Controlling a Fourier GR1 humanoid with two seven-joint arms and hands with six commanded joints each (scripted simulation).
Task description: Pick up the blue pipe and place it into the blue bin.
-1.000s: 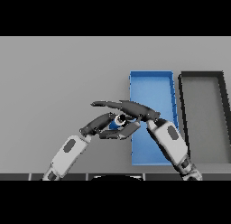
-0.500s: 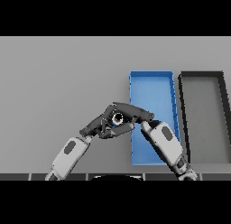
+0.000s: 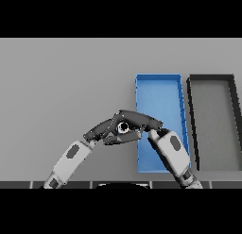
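Nearest you, the dark left hand (image 3: pixel 101 130) and dark right hand (image 3: pixel 142 121) meet fingertip to fingertip just left of the open blue rectangular bin (image 3: pixel 160 87), fingers curled round the small blue pipe (image 3: pixel 124 127), of which you see only a round end; the rest is hidden. The right forearm covers the bin's near corner. Right of the hands, an open black rectangular bin (image 3: pixel 211 78) stands beside the blue one; nothing carries readable writing.

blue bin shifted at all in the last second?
No. The blue bin sits in the same spot beside the black bin, same gap between them.
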